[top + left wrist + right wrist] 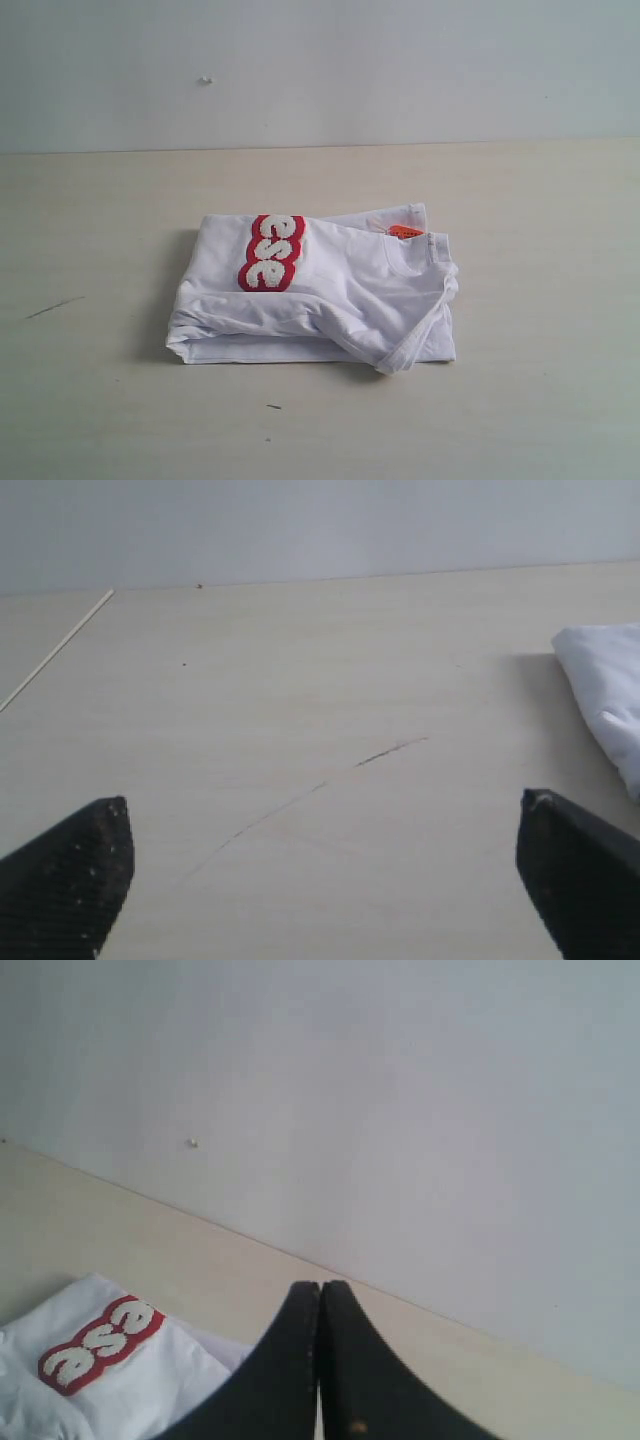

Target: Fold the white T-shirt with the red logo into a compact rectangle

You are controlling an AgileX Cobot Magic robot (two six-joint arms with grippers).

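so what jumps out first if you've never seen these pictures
The white T-shirt sits folded into a wrinkled rough rectangle in the middle of the pale table. The red logo on its left part grabs the eye, showing only the letters "ese". A small orange neck tag peeks out near its far right corner.

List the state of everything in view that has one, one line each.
white T-shirt: folded into a compact, wrinkled bundle, lying flat on the table, not held
red logo: on top, only the letters "ese" showing
orange tag: peeking out from under the upper layer
left gripper: fingers spread wide, empty, over bare table beside the shirt
right gripper: fingers pressed together, nothing between them
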